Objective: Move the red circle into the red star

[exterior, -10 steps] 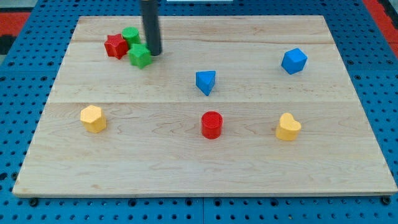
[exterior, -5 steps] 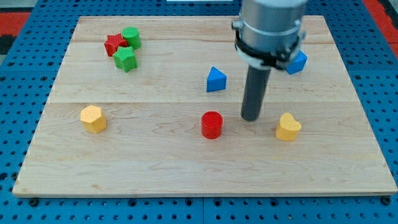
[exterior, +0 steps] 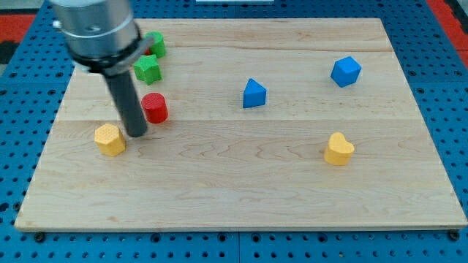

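The red circle (exterior: 155, 107) stands on the wooden board's left part, below the green star (exterior: 147, 70). My tip (exterior: 136, 134) rests on the board just below and to the left of the red circle, between it and the yellow block (exterior: 110, 139). The red star is hidden behind the arm's body at the view's top left. A green circle (exterior: 155, 44) shows partly beside the arm, above the green star.
A blue triangle-like block (exterior: 254, 93) sits at centre, a blue cube (exterior: 345, 71) at upper right, a yellow heart (exterior: 338, 149) at lower right. The board's left edge (exterior: 51, 139) is close to the yellow block.
The red circle has moved from the board's lower middle up and left, close under the green star. My tip swept from right of the circle to its lower left. The arm now covers the red star.
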